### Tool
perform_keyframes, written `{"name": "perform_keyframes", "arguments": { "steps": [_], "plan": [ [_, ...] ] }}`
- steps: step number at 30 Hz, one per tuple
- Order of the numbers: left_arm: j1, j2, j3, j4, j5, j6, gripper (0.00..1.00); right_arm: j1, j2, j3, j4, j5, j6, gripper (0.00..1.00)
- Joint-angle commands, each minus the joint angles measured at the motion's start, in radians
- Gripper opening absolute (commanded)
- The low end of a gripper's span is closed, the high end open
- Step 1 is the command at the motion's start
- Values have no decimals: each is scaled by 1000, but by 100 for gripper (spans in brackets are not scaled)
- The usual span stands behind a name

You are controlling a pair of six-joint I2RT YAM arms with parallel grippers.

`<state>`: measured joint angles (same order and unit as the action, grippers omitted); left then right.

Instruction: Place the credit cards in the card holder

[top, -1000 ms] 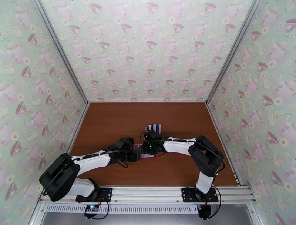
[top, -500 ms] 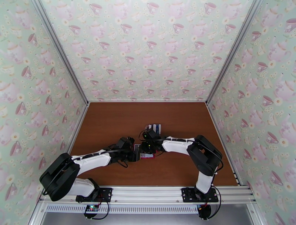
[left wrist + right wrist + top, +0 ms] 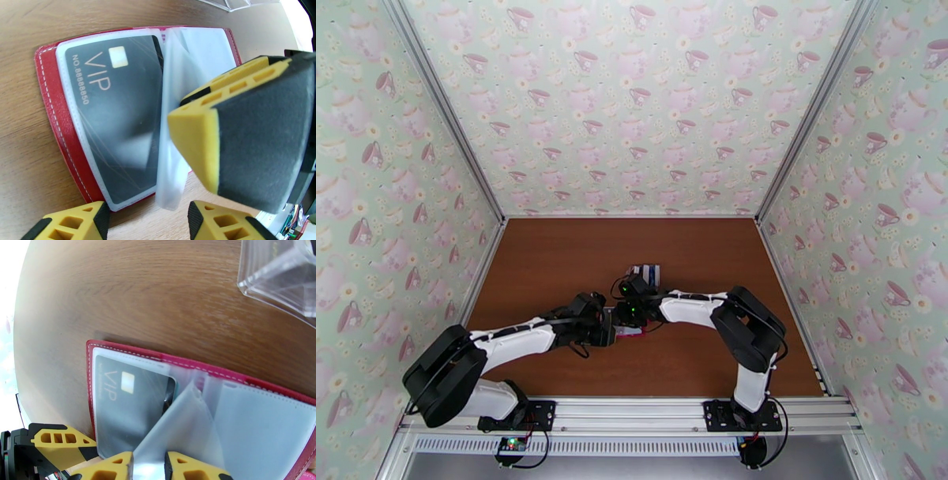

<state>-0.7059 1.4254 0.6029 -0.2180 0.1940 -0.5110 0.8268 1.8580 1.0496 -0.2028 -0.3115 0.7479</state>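
pinching 1 clear sleeve leaf (image 3: 181,425), right gripper (image 3: 149,467) masking part of the card holder (image 3: 59,110), left gripper (image 3: 144,223) spread, clear stand (image 3: 276,283) cut off

On the black card (image 3: 118,130), tucked behind a clear sleeve (image 3: 173,118) in the open red card holder (image 3: 49,106), my left wrist camera reads large pale gold letters, "VIP". Beside them runs a smaller line, "NO. 88888850", its last digits uncertain. My right wrist camera shows the same "VIP" fainter, and the small line there is too blurred to read.
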Motion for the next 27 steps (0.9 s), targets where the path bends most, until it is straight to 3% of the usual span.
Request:
{"name": "perform_keyframes", "arguments": {
  "steps": [1, 11, 18, 27],
  "plan": [
    [-19, 42, 9, -42, -31, 33, 60, 9, 34, 29, -12, -31, 17, 28],
    [-32, 75, 21, -75, -85, 26, 57, 6, 17, 17, 3, -41, 30, 28],
    [-31, 65, 24, -77, -114, 14, 49, -29, -86, 1, -25, -27, 13, 32],
    [-20, 15, 34, -66, -101, -5, 48, -85, -231, -31, -89, 8, -23, 36]
  ]
}}
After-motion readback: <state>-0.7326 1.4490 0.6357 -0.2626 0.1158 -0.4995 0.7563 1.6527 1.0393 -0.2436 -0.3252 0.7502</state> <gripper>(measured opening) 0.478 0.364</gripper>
